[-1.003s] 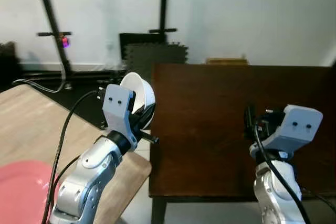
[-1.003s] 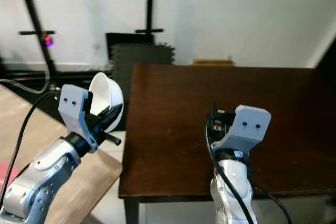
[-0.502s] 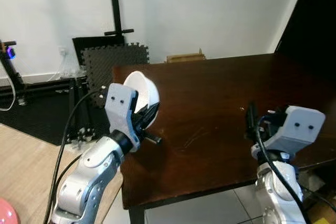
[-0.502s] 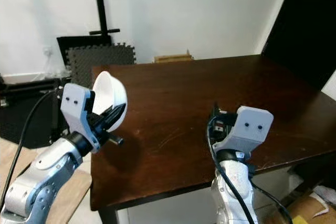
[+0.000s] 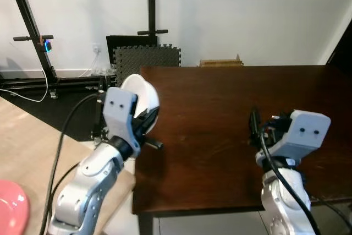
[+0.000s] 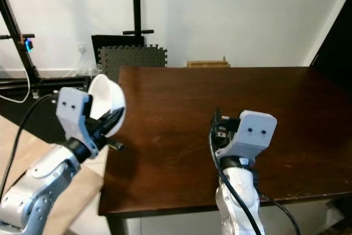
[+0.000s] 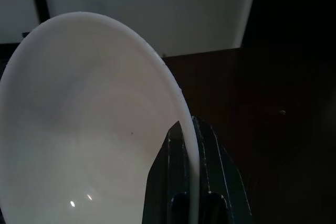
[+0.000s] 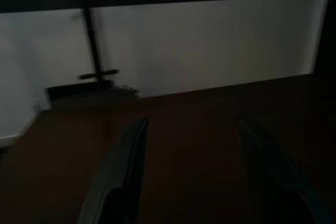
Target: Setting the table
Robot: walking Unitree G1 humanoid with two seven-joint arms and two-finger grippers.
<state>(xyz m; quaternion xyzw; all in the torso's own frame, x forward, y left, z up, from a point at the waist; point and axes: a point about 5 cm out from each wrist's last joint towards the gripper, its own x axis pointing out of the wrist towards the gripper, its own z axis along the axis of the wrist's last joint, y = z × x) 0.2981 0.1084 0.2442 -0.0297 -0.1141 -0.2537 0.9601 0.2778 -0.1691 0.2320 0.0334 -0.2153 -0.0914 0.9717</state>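
I'm facing a dark brown wooden table [image 5: 231, 119] that takes up most of the head views, its far edge near a white wall [image 5: 247, 15]. Behind it on the floor a black foam mat [image 5: 146, 58] leans against the wall, with black stands [image 5: 151, 4] beside it and a low wooden box [image 5: 220, 63] just past the table's far edge. At my left a lighter wooden surface [image 5: 33, 152] carries part of a pink plate [image 5: 11, 207] at its near corner.

My left gripper [image 5: 144, 120] is raised by the table's left edge and pinches the rim of a white bowl [image 5: 140, 94], one finger inside and one outside; the bowl is tilted nearly on its side, held in the air over that edge.

My right gripper [image 8: 189, 171] hovers above the table's near right part, its fingers [image 8: 123, 166] spread apart with nothing between them.
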